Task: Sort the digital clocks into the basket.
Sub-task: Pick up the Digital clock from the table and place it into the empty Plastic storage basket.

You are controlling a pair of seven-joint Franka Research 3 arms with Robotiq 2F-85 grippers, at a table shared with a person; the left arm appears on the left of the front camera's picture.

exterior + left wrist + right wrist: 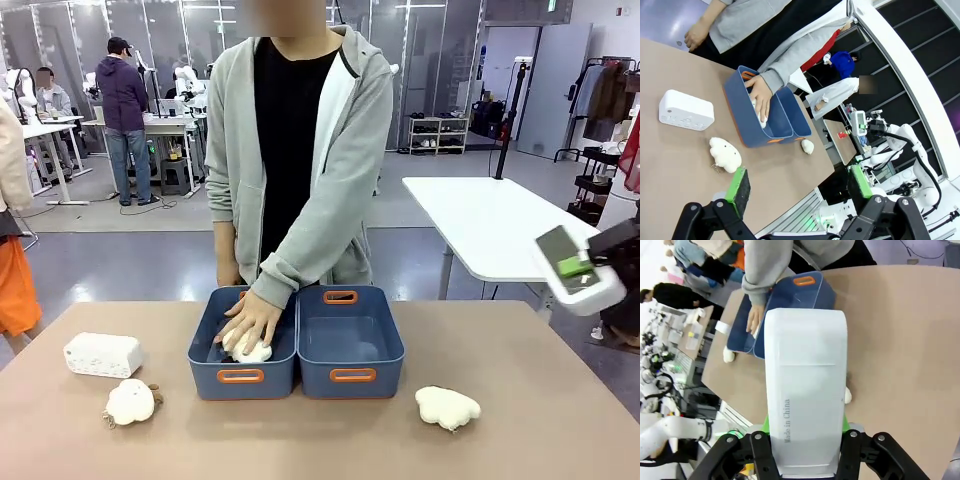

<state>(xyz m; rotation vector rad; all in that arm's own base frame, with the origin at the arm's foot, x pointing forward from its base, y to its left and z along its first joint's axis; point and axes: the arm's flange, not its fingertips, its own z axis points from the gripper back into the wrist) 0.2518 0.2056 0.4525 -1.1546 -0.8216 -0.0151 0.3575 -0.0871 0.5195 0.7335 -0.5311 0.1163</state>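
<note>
Aloft, digital clock (595, 295) near edge of table (530, 400)

Smooth white plastic clock (805, 390), glossy blue plastic basket (385, 372), fluffy plush toy (447, 407), matt table (540, 400).

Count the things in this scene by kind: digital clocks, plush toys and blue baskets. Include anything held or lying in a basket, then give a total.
Digital clocks: 2
Plush toys: 3
Blue baskets: 2
Total: 7
</note>
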